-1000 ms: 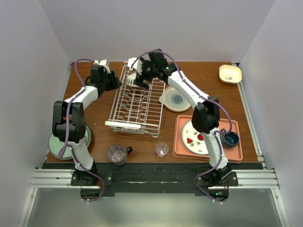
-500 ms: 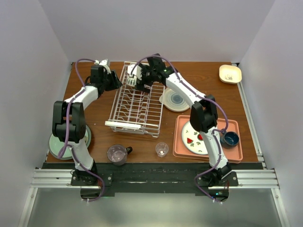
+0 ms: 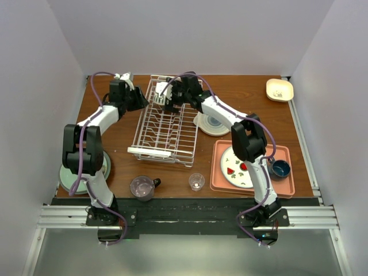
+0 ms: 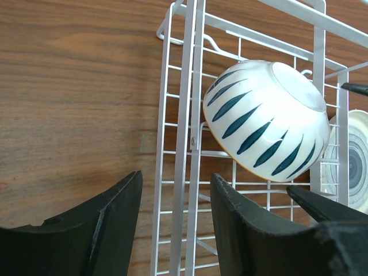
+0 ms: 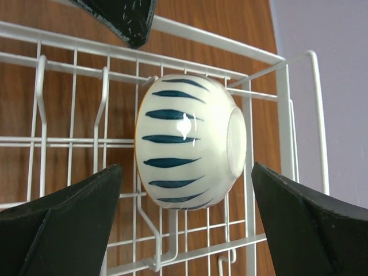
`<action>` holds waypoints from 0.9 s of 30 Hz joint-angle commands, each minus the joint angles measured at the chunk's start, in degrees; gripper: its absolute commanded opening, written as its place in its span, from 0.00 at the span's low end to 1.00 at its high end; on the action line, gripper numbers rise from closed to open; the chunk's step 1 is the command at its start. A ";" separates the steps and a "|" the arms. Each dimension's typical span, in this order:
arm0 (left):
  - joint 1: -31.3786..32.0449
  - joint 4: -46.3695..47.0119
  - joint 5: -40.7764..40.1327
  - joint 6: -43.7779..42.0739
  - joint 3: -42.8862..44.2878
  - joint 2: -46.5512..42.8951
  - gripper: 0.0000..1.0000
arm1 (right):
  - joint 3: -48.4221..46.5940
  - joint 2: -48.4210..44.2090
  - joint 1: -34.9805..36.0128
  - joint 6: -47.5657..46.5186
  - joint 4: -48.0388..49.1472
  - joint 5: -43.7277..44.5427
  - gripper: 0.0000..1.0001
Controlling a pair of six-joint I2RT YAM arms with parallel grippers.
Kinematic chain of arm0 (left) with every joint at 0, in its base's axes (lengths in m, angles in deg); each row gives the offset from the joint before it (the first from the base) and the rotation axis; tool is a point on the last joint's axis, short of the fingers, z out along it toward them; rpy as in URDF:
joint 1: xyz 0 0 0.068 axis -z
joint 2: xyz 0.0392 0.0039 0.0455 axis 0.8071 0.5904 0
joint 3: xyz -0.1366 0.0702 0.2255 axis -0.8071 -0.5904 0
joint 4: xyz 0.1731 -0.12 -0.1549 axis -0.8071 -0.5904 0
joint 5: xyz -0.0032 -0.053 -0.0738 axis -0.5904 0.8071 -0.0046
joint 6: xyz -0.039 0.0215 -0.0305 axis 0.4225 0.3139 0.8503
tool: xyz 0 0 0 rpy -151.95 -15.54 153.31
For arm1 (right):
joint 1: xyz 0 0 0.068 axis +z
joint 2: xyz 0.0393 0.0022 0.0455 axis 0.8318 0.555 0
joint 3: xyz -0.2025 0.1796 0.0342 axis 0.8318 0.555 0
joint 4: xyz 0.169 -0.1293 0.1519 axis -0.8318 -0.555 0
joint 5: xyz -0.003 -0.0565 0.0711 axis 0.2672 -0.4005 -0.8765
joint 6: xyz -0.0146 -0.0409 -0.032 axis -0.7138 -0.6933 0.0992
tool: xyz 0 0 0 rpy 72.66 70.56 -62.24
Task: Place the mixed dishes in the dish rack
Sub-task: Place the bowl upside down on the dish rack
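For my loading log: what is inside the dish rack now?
One white bowl with blue stripes lies on its side at the far end of the dish rack. Its opening is turned away from both wrist cameras, so its inside is hidden. No other dish shows there.

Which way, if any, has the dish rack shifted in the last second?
No. The dish rack keeps the same gap from the salmon tray on its right, in the top view.

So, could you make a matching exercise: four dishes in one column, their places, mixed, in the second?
1 striped bowl
2 blue-ringed plate
3 purple cup
4 dark blue bowl

a on the pink tray
b in the dish rack
c on the table, right of the rack
d on the table, left of the clear glass

Pairs: 1-b, 2-c, 3-d, 4-a
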 commanded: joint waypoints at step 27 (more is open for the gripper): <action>-8.64 11.49 7.02 2.83 -12.02 -18.33 0.59 | -2.62 1.30 0.14 -3.09 -0.05 -7.11 0.98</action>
